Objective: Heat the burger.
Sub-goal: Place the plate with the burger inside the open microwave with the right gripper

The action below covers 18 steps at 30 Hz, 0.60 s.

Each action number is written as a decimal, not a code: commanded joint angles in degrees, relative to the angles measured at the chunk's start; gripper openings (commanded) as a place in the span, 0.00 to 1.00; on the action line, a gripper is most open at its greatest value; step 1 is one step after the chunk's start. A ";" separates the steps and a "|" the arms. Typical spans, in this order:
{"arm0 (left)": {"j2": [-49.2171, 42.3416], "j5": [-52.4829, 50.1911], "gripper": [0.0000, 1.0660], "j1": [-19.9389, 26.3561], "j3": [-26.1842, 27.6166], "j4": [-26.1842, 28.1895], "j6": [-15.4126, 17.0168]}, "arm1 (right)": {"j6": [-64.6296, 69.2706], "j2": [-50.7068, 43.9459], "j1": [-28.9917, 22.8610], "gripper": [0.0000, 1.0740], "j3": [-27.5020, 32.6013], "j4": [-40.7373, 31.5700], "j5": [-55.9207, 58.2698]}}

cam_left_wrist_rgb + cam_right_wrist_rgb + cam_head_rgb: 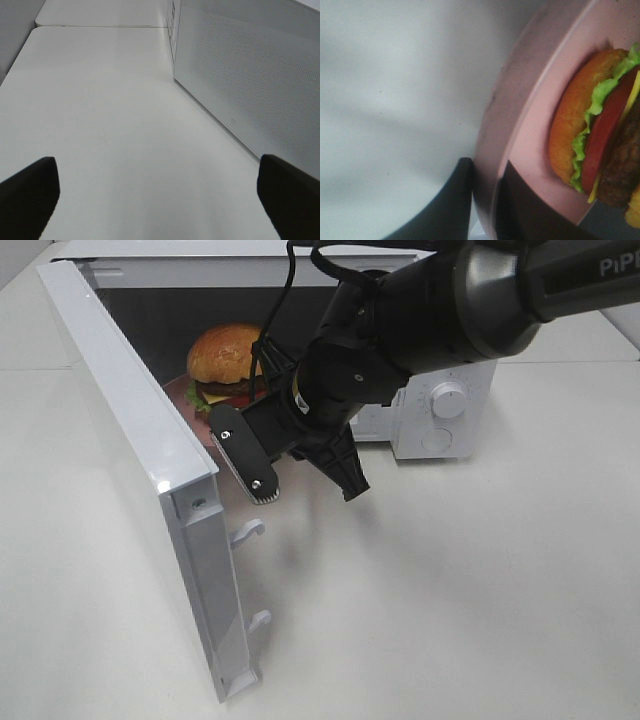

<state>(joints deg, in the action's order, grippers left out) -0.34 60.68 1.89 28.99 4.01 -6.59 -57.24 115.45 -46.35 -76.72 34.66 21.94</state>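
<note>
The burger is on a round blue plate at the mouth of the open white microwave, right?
Not blue: the round plate is pink, clear in the right wrist view. The small stacked burger does sit on it at the mouth of the white microwave, whose door hangs open.

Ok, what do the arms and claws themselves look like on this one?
The right arm is glossy black and rounded, with white lettering and a black cable looping off it. A small yellow mark sits near its wrist. The right claw has flat black fingers, one with two screws and a ridged edge. The left claw shows only blunt black fingertips; its arm is out of view.
</note>
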 commanded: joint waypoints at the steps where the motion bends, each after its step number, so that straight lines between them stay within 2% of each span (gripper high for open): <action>1: -1.09 -0.74 0.95 0.11 -0.06 0.06 0.23 | -0.52 0.80 0.34 0.08 -3.67 0.92 -0.69; 18: -1.09 -0.74 0.95 0.11 -0.06 -0.57 0.23 | -2.81 6.99 0.34 0.11 -15.36 0.46 4.70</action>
<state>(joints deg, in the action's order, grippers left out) -0.34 60.68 1.89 28.99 3.44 -6.59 -59.24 122.21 -46.35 -89.78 34.26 27.56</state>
